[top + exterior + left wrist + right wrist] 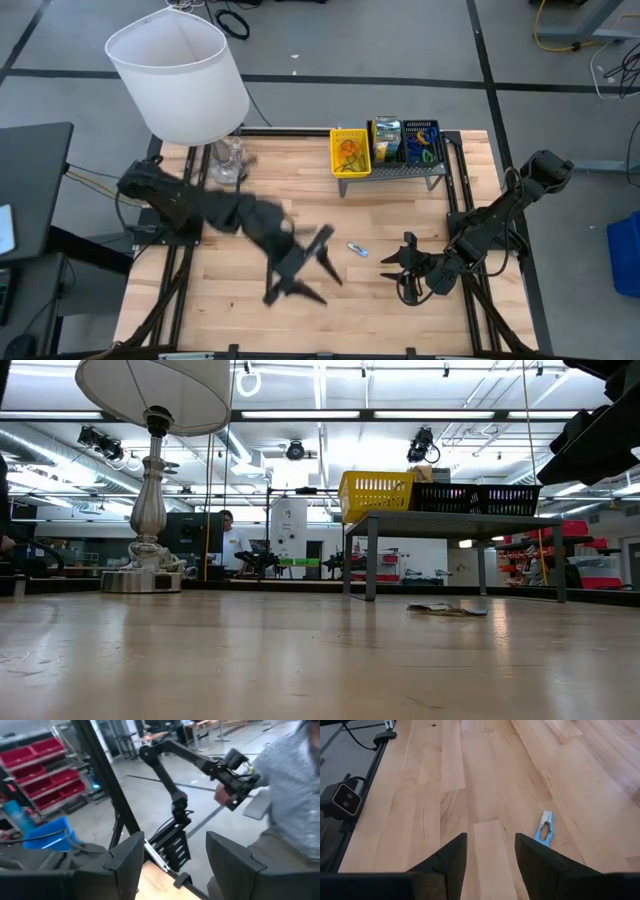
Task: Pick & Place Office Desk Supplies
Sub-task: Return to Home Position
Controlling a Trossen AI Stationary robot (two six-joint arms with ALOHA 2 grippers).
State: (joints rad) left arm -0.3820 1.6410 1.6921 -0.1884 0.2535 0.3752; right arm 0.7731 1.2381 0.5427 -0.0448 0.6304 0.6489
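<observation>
A small blue-and-white clip-like item (pixel 357 249) lies flat on the wooden table (pixel 300 200), also in the right wrist view (pixel 545 827) and the low view (pixel 447 609). My right gripper (pixel 400 268) rests low just right of it, open, its fingers (pixel 452 857) pointing toward the table's left, with nothing between them. My left gripper (pixel 318 275) hangs raised over the table's middle, open and holding nothing (pixel 175 865). A yellow-green crayon box (pixel 387 140) stands in the middle basket on the rack.
A metal rack (pixel 400 172) at the far right carries a yellow basket (pixel 350 152) and two dark baskets (pixel 422 140). A lamp with a big white shade (pixel 180 75) stands at the far left. A person (pixel 295 795) shows beyond the table in the left wrist view.
</observation>
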